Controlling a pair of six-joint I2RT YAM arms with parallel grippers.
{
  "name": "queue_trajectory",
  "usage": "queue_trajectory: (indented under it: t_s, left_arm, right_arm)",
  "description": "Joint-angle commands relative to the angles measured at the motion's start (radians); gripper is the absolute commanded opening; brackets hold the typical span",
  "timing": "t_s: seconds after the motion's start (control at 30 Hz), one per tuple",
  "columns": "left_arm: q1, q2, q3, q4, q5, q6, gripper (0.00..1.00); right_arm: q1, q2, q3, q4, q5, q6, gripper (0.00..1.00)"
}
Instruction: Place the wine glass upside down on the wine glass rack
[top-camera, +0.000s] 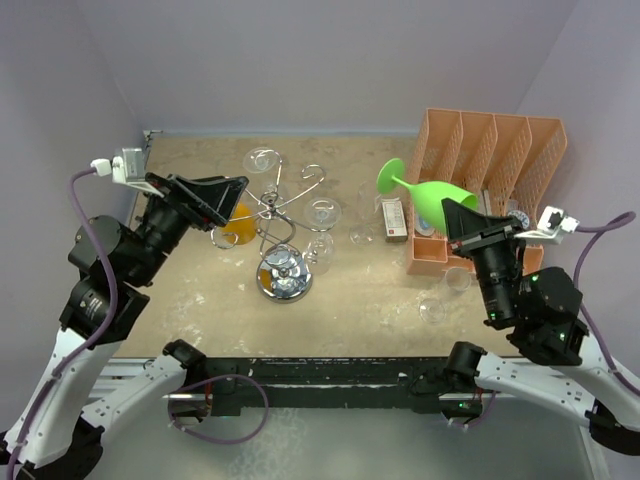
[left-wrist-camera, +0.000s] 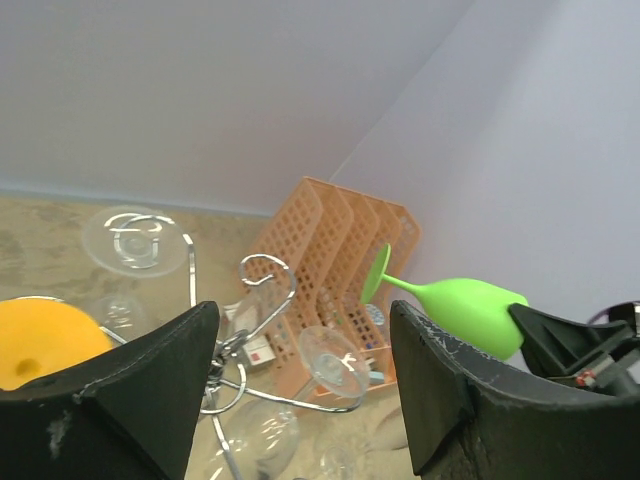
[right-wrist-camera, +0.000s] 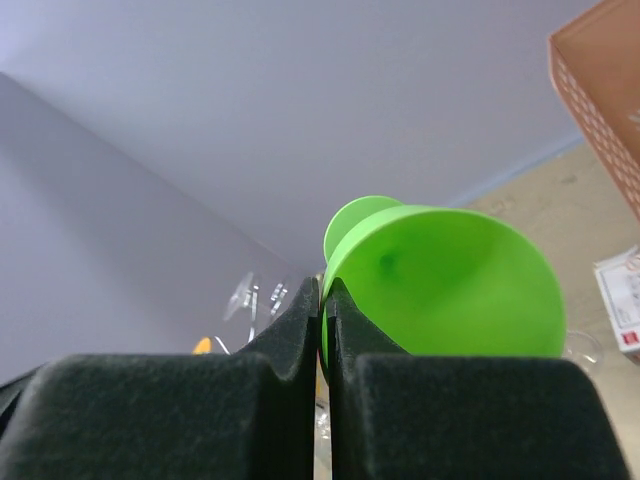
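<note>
Right jaws pinching green wine glass (top-camera: 436, 196) rim, glass lying sideways, foot toward rack (top-camera: 288, 288); left jaws wide, empty

One green wine glass (top-camera: 438, 196), one chrome rack (top-camera: 295, 287), one organiser (top-camera: 500, 150) (orange mesh).

The wine glass (top-camera: 440, 195) is bright green and looks like smooth plastic with a soft shine. The wine glass rack (top-camera: 285, 215) is thin metal wire, very shiny. Its round base (top-camera: 284, 283) shines like a mirror. The clear glasses (top-camera: 322, 212) are smooth and see-through. The file holder (top-camera: 500, 150) is orange plastic, full of little holes. The bench (top-camera: 360, 290) is sandy, patchy and dull. The fingers (left-wrist-camera: 140, 390) of the left pincer (left-wrist-camera: 300, 340) are dull black with pale scuffs.
</note>
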Motion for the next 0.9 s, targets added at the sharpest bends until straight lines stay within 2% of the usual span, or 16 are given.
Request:
queue_trajectory:
  t_s: [0.0,0.1,0.27,0.43,0.53,0.7,0.87]
  left_arm:
    - [0.003,0.014,-0.004,0.183,0.115,-0.118,0.66]
    - [0.003,0.039,-0.006,0.221,0.101,-0.171,0.65]
    - [0.002,0.092,-0.073,0.413,0.201,-0.305,0.62]
    - [-0.014,0.135,-0.155,0.590,0.234,-0.418,0.61]
    - [-0.072,0.167,-0.140,0.588,0.183,-0.398,0.61]
    - [-0.233,0.228,-0.118,0.628,0.046,-0.336,0.61]
    - [-0.265,0.288,-0.126,0.794,-0.012,-0.368,0.61]
  right_arm:
    - [0.000,-0.030,-0.038,0.321,-0.042,-0.101,0.00]
    - [0.000,-0.017,-0.041,0.431,-0.106,-0.109,0.00]
    - [0.000,0.046,-0.020,0.548,-0.219,-0.057,0.00]
    - [0.000,0.133,-0.017,0.668,-0.319,0.004,0.00]
    - [0.000,0.180,0.001,0.725,-0.357,0.014,0.00]
    - [0.000,0.241,0.031,0.797,-0.398,0.032,0.00]
    - [0.000,0.285,0.045,0.840,-0.426,0.046,0.00]
